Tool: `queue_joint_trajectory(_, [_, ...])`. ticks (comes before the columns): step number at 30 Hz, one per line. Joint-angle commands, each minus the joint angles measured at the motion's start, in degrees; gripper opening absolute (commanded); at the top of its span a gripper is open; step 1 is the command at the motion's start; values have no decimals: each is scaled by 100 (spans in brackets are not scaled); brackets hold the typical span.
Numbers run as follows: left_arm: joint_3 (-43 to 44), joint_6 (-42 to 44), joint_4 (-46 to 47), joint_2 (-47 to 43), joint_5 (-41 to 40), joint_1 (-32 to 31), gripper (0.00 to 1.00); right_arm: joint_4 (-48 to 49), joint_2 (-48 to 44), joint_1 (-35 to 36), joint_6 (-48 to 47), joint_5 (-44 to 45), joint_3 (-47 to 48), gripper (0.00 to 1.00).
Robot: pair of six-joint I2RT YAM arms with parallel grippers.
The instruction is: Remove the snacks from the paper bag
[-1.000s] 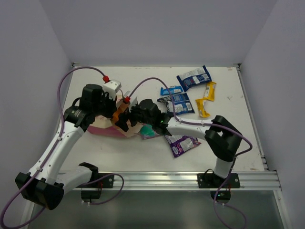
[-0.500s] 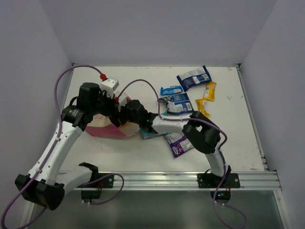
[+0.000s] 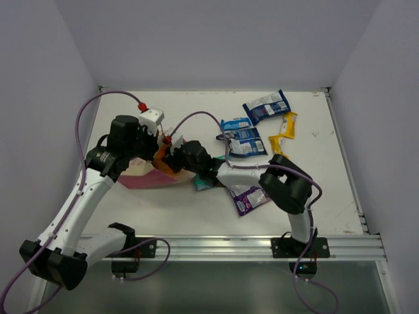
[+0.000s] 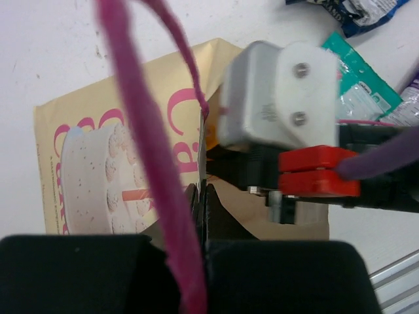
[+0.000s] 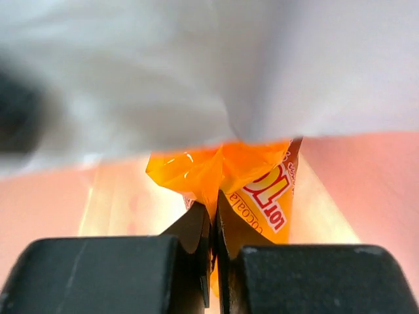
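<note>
Right wrist view: right fingers (image 5: 194, 233) pinch the orange packet (image 5: 252, 173) (inside the paper bag (image 4: 85, 131)), left fingers (image 4: 220, 221) clamp its rim.

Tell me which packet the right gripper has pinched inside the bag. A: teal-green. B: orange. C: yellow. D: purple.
B: the right wrist view shows the right gripper shut on the crinkled end of the orange packet, inside the paper bag.

White table (image 3: 124, 108) bearing paper bag (image 3: 141, 176), three blue-and-white packets (image 3: 266, 106), two yellow packets (image 3: 289, 124), teal packet (image 3: 204, 184), purple packet (image 3: 249, 196)
</note>
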Motion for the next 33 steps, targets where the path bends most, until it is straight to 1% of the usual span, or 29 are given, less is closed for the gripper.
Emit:
queue_joint_trajectory(1, [-169,-250,380,-53,-746,-20,0,-195,-844,-45,31,133,-289,0])
queue_joint_trajectory(4, [-363,-374,600,61,-1072,-20,0,-564,-1467,-45,75,-69,-527,0])
queue_joint_trajectory(5, [-450,-383,644,88,-1124,-11,0,-661,-1835,-45,58,-235,-614,0])
queue_joint_trajectory(9, [-556,-409,847,202,-1186,-11,0,-1364,-2540,-45,23,-465,-738,0])
queue_joint_trajectory(10, [-574,-383,899,228,-1212,-11,0,-1705,-2898,-45,14,-465,-756,0])
queue_joint_trajectory(12, [-591,-313,952,237,-1318,-11,0,-1927,-3278,-80,-4,-544,-852,0])
queue_joint_trajectory(13, [-583,-295,961,246,-1370,-11,0,-2250,-3619,-98,31,-544,-835,0])
queue_joint_trajectory(16, [-583,-251,961,264,-1564,-11,0,-2892,-3990,-335,128,-606,-537,0])
queue_joint_trajectory(17, [-583,-251,953,264,-1608,-11,0,-3112,-4148,-509,172,-597,-423,0])
queue_joint_trajectory(18, [-583,-268,944,246,-1652,-11,0,-3271,-4202,-615,189,-510,-135,0])
queue_joint_trajectory(19, [-591,-286,909,220,-1687,-11,0,-3516,-4229,-721,216,-483,16,0])
queue_joint_trajectory(20, [-591,-304,891,202,-1722,-11,0,-3615,-4238,-992,320,-500,166,0])
queue_joint_trajectory(22, [-600,-339,847,150,-1871,-11,0,-3817,-4168,-1283,453,-570,579,0])
queue_joint_trajectory(23, [-600,-365,830,132,-1924,-11,0,-3818,-4046,-1528,549,-545,676,0])
queue_joint_trajectory(25, [-583,-400,786,79,-1872,-11,0,-4018,-3782,-1741,611,-536,1123,0])
queue_joint_trajectory(26, [-548,-418,786,62,-1724,-11,0,-4081,-3441,-1907,664,-536,1412,0])
queue_joint_trajectory(29, [-434,-453,759,-61,-1425,-11,0,-4073,-2834,-2084,656,-676,1757,0])
queue_joint_trajectory(30, [-398,-453,759,-105,-1154,-20,0,-4064,-2396,-2093,638,-685,1958,0])
queue_joint_trajectory(33, [-267,-453,829,-307,-740,-20,0,-3871,-1761,-2119,743,-597,2283,0])
